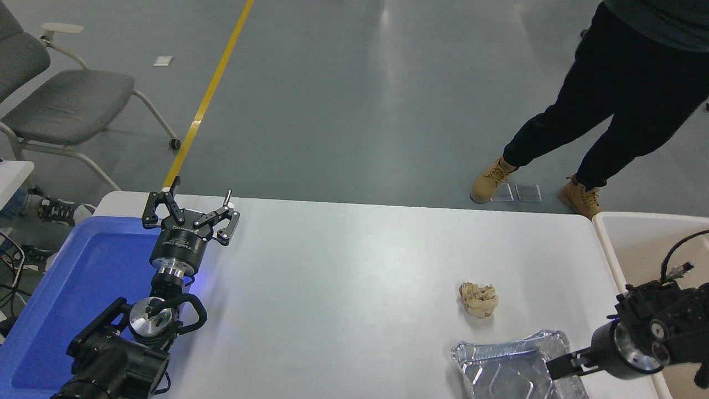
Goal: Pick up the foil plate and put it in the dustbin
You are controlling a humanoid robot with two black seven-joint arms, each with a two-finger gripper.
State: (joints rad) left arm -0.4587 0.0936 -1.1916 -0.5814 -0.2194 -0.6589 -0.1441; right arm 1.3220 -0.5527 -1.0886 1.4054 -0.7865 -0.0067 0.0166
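Observation:
The foil plate [507, 367], a shiny silver tray with a rolled rim, lies at the table's front right, partly cut off by the picture's bottom edge. My right gripper [560, 370] comes in low from the right and sits over the plate's right rim. I cannot see whether it is open or shut. The dustbin [608, 252], with an off-white rim and beige inside, stands against the table's right edge, behind my right arm. My left gripper [191, 213] is parked open at the lower left, empty.
A crumpled beige paper wad [479, 300] lies just behind the foil plate. A blue tray [83, 288] sits at the table's left end under the left arm. A person's legs [609, 111] stand beyond the far right corner. A grey chair [61, 105] stands far left.

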